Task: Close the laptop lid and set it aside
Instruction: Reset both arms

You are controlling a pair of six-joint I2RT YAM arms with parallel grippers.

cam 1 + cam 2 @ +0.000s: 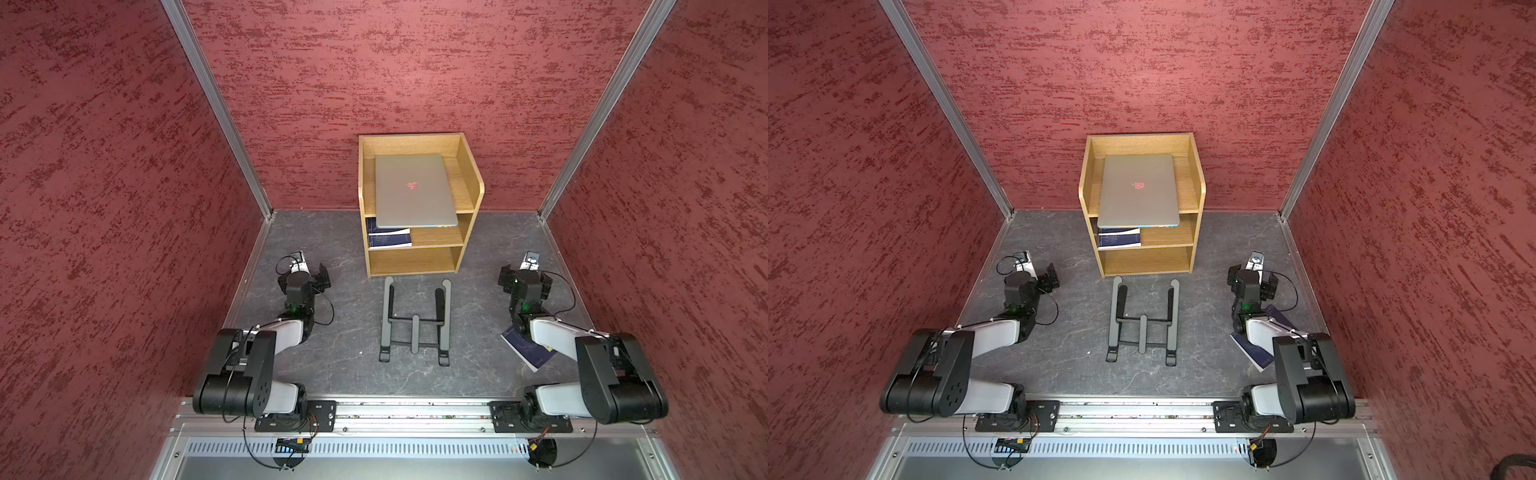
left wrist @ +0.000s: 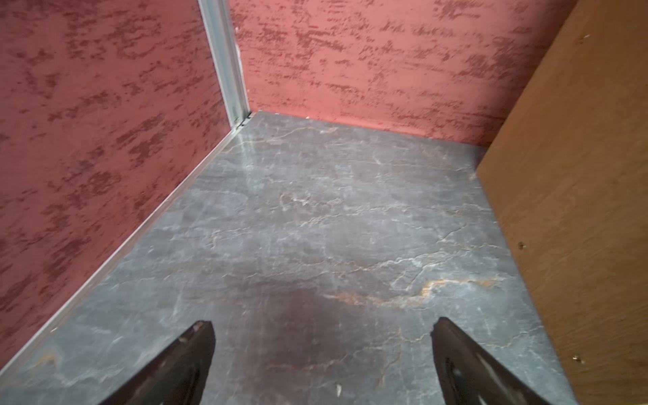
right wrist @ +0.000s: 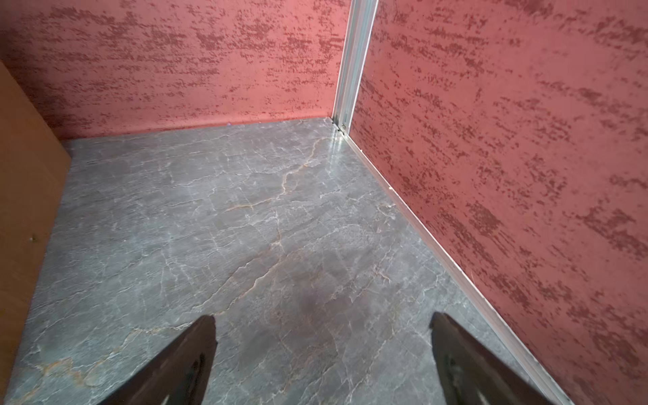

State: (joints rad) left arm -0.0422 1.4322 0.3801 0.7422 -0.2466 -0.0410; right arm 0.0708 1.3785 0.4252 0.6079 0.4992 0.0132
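Both top views show laptop (image 1: 415, 191) shut atop shelf (image 1: 468, 178) at twelve o'clock; wrist views show only left pincer (image 2: 322, 322) and right pincer (image 3: 323, 315), both spread

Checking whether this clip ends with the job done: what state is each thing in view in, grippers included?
laptop: lid closed, lying flat on the top of the wooden shelf unit
folding stand: opened out on the table, bearing nothing
book on the middle shelf: closed, flat
book on the table: closed, flat, partly under the right arm
left gripper: open, holding nothing
right gripper: open, holding nothing
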